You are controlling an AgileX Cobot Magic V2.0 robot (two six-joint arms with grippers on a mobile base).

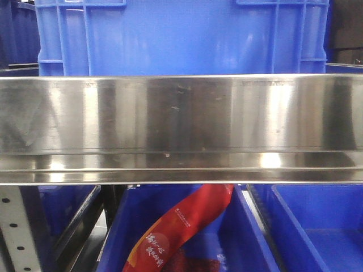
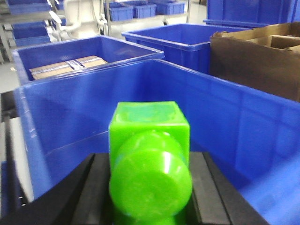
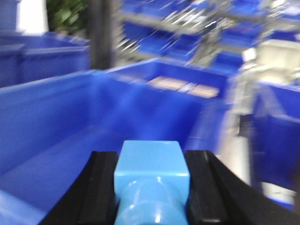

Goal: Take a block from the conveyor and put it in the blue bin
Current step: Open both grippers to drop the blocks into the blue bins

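In the left wrist view my left gripper (image 2: pixel 149 178) is shut on a bright green block (image 2: pixel 150 159) with a round stud facing the camera, held above the inside of a large blue bin (image 2: pixel 220 108). In the right wrist view my right gripper (image 3: pixel 151 180) is shut on a light blue block (image 3: pixel 151 176), held over the inside of another blue bin (image 3: pixel 61 122). The conveyor is out of view. The front view shows neither gripper.
The front view is filled by a shiny steel rail (image 1: pixel 181 127) with a blue crate (image 1: pixel 181 37) behind and blue bins below, one holding a red packet (image 1: pixel 176 232). A brown cardboard box (image 2: pixel 258 56) and a bin with cardboard (image 2: pixel 70 65) stand beyond the left gripper.
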